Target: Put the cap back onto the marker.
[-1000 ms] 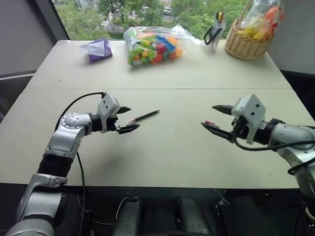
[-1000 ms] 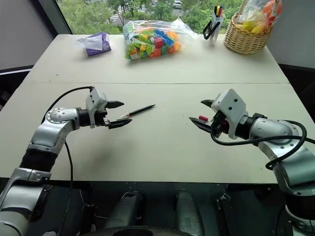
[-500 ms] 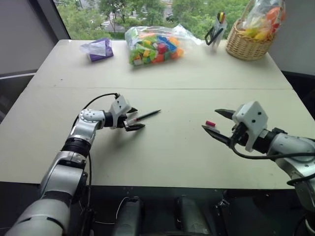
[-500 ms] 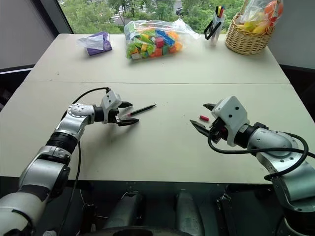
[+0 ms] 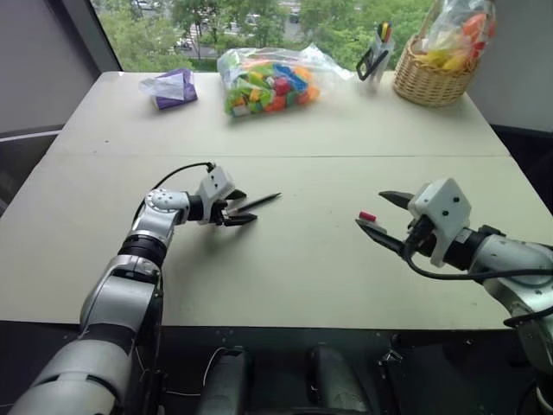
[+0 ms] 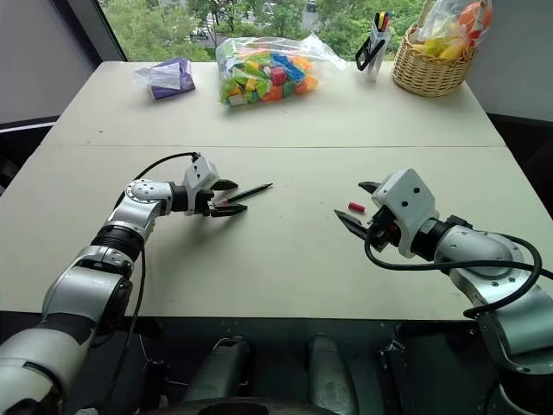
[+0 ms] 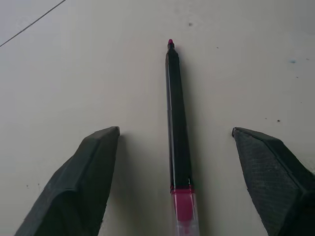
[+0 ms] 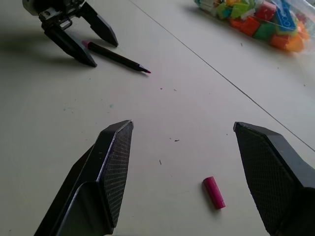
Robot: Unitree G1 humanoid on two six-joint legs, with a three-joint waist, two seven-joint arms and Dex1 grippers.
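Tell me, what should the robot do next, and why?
Probably close the left end effector on the marker: its fingers already straddle the marker, which lies on the table untouched. The cap lies ahead of the open right end effector.

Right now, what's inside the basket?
The basket at the table's far right corner holds a clear bag of yellow and orange pieces. The bag covers whatever lies below it.

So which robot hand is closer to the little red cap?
The right. The right gripper hangs open well above the table, and the cap lies on the table ahead of and below its fingers. The left gripper is far across the table, straddling the marker.
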